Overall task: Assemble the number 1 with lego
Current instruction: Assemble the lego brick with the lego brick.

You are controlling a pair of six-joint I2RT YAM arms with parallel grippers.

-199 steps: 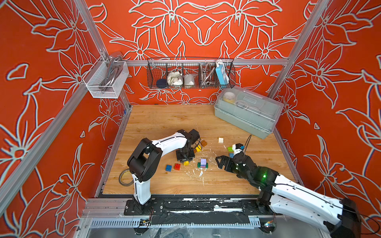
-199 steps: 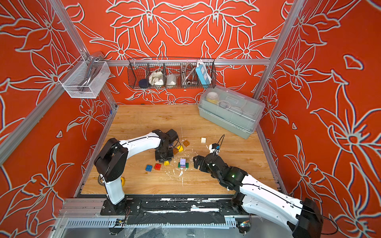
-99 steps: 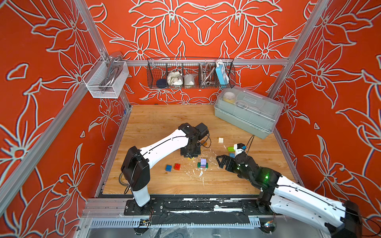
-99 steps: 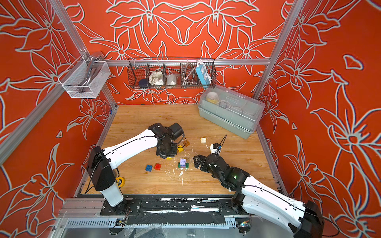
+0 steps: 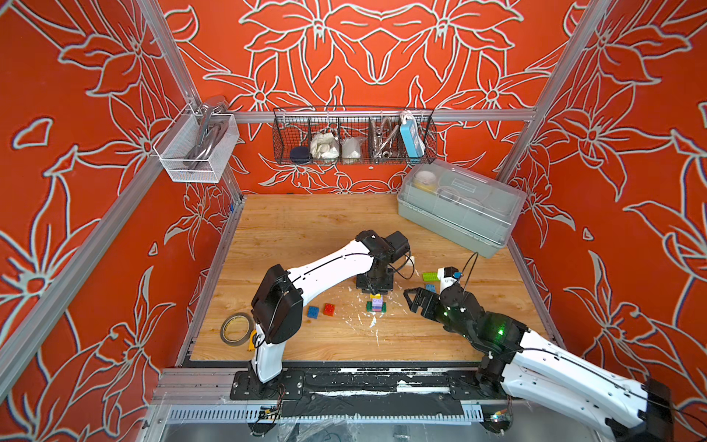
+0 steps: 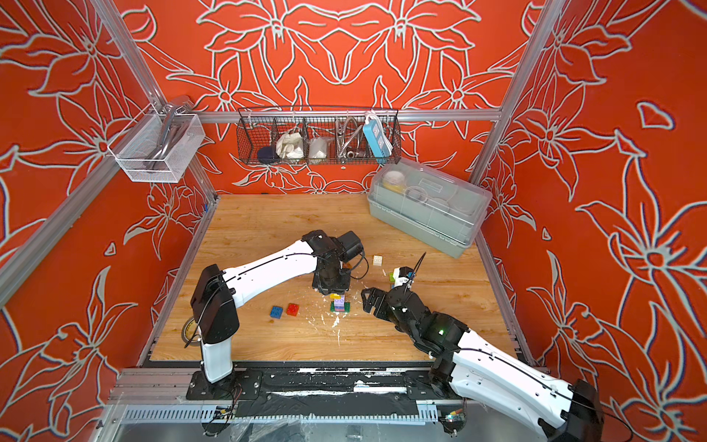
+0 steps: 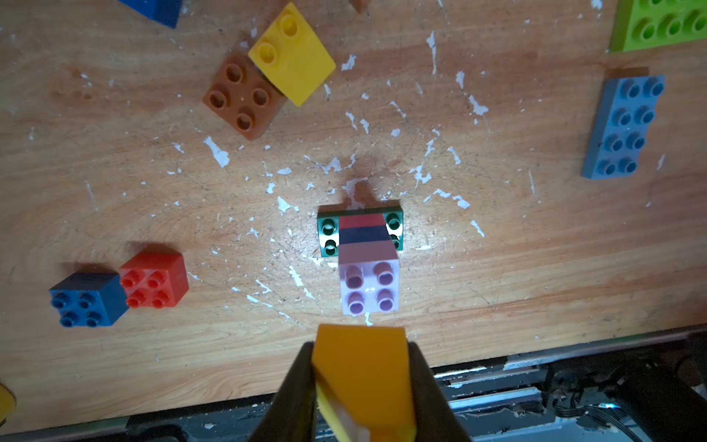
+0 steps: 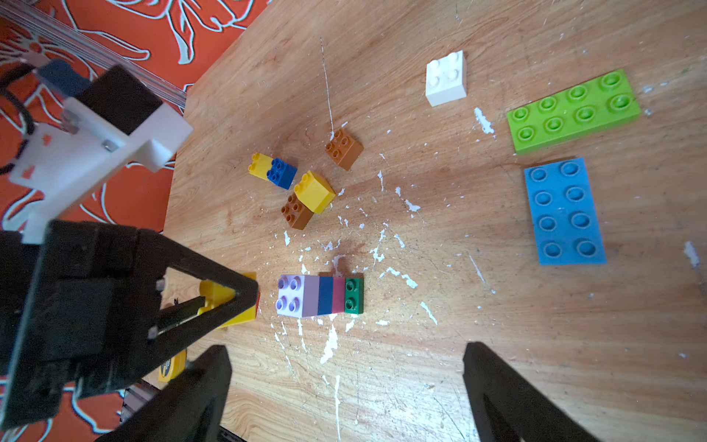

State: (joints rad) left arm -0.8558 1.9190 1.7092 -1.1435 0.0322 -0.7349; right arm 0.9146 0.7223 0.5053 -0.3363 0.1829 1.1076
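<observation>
A small lego stack [image 5: 375, 305] stands mid-table: dark green base plate, then red, blue and a lilac brick [image 7: 369, 287] on top. My left gripper [image 7: 361, 379] is shut on a yellow brick [image 7: 363, 367] and hangs just above and behind the stack [image 6: 339, 304]. My right gripper [image 8: 346, 350] is open and empty, low over the wood just right of the stack [image 8: 319, 295]. Loose lego lies around: a blue brick [image 7: 86, 300], a red brick [image 7: 155, 281], a brown brick [image 7: 243, 95], another yellow brick [image 7: 292, 53], a lime plate [image 8: 574, 111], a light blue plate [image 8: 564, 212] and a white brick [image 8: 445, 78].
A grey lidded plastic box [image 5: 459, 206] sits at the back right. A tape roll [image 5: 236, 329] lies at the front left near the left arm's base. A wire basket [image 5: 354, 136] and a white mesh basket [image 5: 195, 149] hang on the walls. White flecks litter the wood.
My left arm has swung right from the loose brick cluster, carrying the yellow brick to just above the stack. The right arm has barely moved.
</observation>
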